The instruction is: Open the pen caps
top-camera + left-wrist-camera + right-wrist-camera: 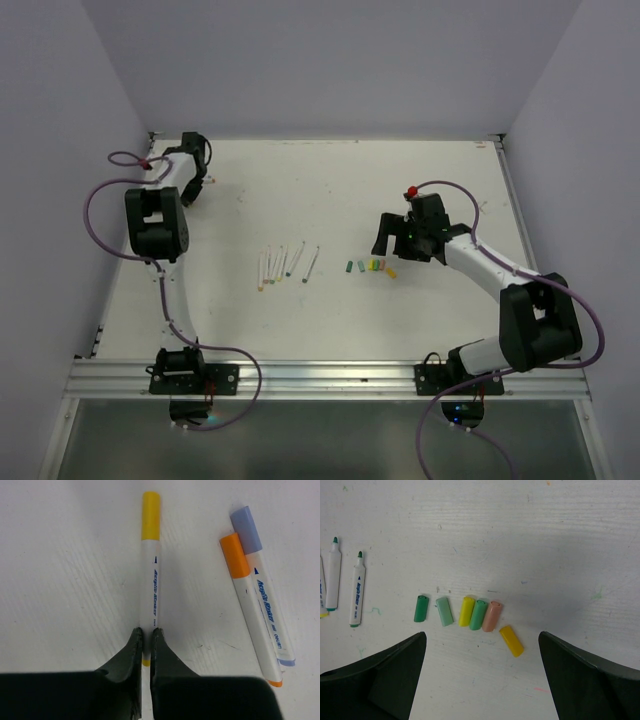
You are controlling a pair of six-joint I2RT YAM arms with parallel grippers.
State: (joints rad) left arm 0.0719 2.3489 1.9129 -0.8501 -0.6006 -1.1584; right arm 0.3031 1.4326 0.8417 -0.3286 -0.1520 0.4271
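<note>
My left gripper [145, 631] is shut on the white body of a pen with a yellow cap [150, 516], which lies on the table. Two capped pens lie to its right, one with an orange cap [234, 555] and one with a lilac cap [246, 529]. In the top view the left gripper [196, 184] is at the far left back of the table. My right gripper [481, 635] is open and empty above a row of loose caps: dark green [421, 608], pale green [444, 611], yellow [467, 611], green [478, 615], pink [491, 616] and yellow [511, 641]. The caps [370, 266] lie mid-table.
Several uncapped white pens [285, 262] lie in a row left of the caps; two with green tips show in the right wrist view [357, 590]. Walls close the table [330, 180] on the left, back and right. A metal rail [330, 375] runs along the near edge.
</note>
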